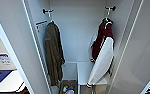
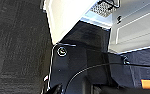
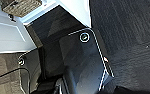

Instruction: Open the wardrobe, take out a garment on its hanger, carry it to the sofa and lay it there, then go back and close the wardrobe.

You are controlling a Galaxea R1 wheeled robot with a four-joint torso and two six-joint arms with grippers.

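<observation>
Wrist views look down at dark carpet (image 2: pixel 16 45); whether either gripper's jaws are open or closed cannot be told. Ahead, the wardrobe (image 1: pixel 77 30) stands open. Inside, an olive-green jacket (image 1: pixel 53 55) hangs left; the maroon garment (image 1: pixel 102 53) hangs right from its hanger (image 1: pixel 106 20), untouched by any jaws.

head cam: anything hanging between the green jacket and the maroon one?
No. In the head view only the wardrobe's bare white back wall shows between the green jacket and the maroon jacket.
</observation>
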